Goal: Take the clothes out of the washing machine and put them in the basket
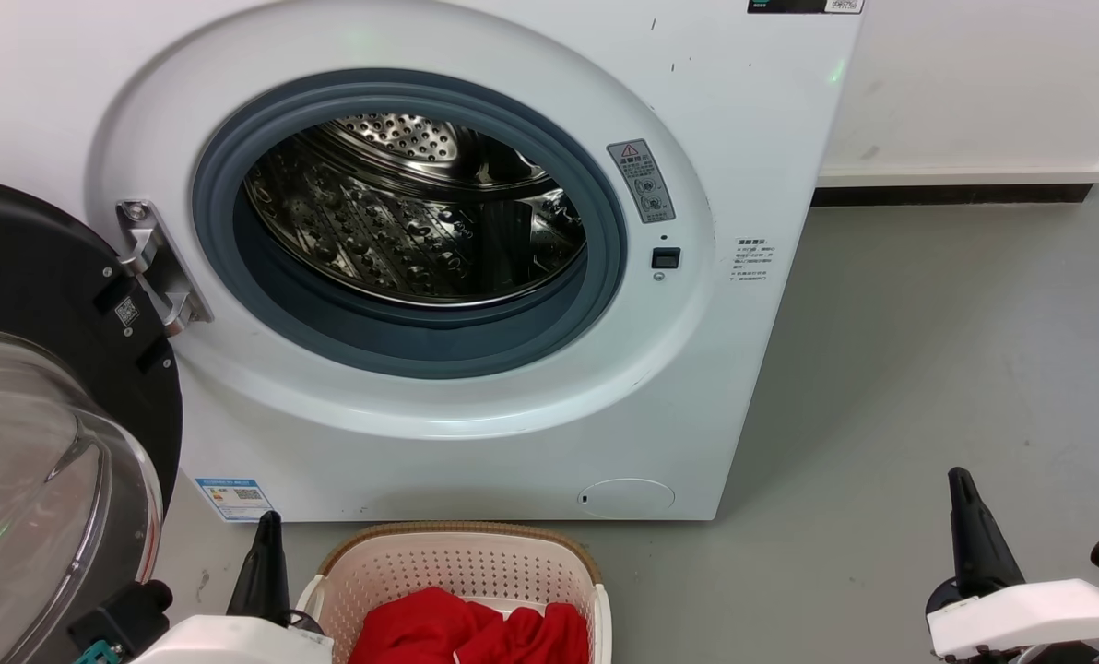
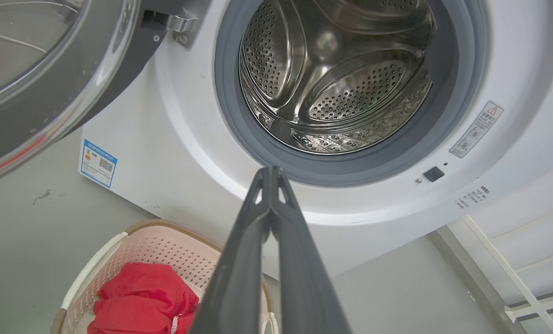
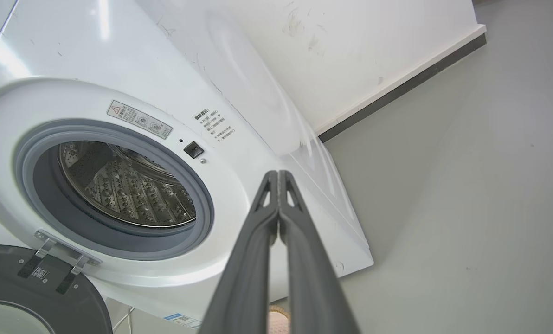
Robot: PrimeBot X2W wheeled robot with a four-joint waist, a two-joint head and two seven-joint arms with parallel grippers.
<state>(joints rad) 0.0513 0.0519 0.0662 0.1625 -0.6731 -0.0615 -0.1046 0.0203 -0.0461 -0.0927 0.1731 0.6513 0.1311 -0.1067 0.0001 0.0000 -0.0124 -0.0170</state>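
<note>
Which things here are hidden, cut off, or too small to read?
Head view: the bottom edge cuts off the clothes; their count is unclear.
Head view: the gasket hides part of the drum.
Left wrist view: the left gripper covers part of the basket.
Every view: the warning label print is too small.

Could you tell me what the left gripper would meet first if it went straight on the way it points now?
Probably the washing machine: the left gripper aims at the lower edge of its grey gasket, or the white front just below, though depth is unclear.
</note>
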